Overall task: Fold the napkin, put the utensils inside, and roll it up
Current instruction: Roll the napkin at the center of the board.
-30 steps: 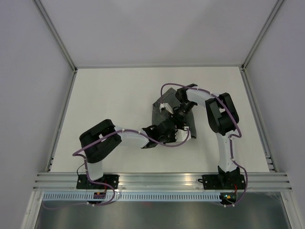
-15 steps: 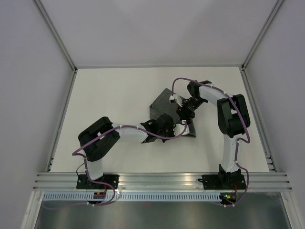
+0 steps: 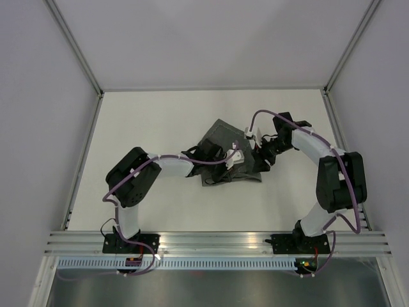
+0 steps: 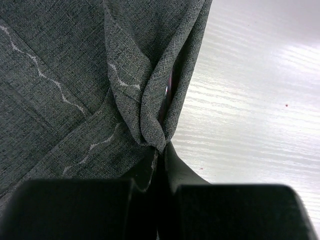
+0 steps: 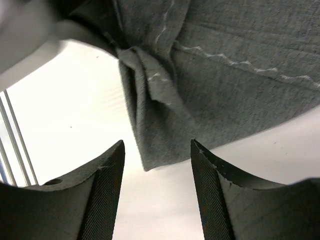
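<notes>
The dark grey napkin [image 3: 220,137] lies crumpled and partly folded at the middle of the white table [image 3: 147,128]. My left gripper [image 3: 239,161] is shut on a bunched fold of the napkin [image 4: 75,60]. In the left wrist view the fold rises straight out of the closed left gripper [image 4: 161,150]. My right gripper [image 3: 261,158] is open and empty just right of the cloth. In its wrist view a corner of the napkin [image 5: 225,90] hangs between the tips of the right gripper [image 5: 157,145], which does not touch it. The utensils are hidden.
Bare white table surrounds the napkin on all sides. A metal rail [image 3: 217,240] runs along the near edge by the arm bases. Pale walls with metal frame posts [image 3: 83,160] close in the left, right and far sides.
My right gripper has pulled back to the right, off the napkin, and now stands open. My left gripper has stayed about where it was, still holding the fold.
</notes>
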Controlling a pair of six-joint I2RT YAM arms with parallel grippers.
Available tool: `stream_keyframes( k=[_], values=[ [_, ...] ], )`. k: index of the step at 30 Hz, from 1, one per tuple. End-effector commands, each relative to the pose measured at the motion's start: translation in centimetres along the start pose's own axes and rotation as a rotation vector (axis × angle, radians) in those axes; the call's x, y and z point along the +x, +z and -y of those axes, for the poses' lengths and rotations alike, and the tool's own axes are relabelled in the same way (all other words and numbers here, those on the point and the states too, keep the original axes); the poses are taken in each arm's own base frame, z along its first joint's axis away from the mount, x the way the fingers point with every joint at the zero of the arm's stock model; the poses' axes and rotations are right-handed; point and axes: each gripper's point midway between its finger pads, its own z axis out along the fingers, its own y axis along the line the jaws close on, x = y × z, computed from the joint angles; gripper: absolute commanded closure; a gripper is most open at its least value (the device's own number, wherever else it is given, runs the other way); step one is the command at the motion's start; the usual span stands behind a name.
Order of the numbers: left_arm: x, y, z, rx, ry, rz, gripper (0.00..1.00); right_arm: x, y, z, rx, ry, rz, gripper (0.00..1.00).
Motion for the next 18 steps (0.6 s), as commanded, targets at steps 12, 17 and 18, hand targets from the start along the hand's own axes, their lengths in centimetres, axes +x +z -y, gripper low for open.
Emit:
stream_keyframes(
  k=[12, 17, 18],
  values=[
    [2.4, 0.2, 1.0, 0.327, -0.387, -0.017, 0.98, -1.5, 2.5, -2.1, 0.216, -0.408, 0.122, 0.34],
    [3.3, 0.7, 1.4, 0.387, -0.447, -0.048, 0.98, -2.7, 5.1, -3.1, 0.263, -0.544, 0.109, 0.32],
    [3.5, 0.8, 1.4, 0.39, -0.454, -0.053, 0.98, -2.9, 5.3, -3.1, 0.265, -0.551, 0.109, 0.31]
  ],
)
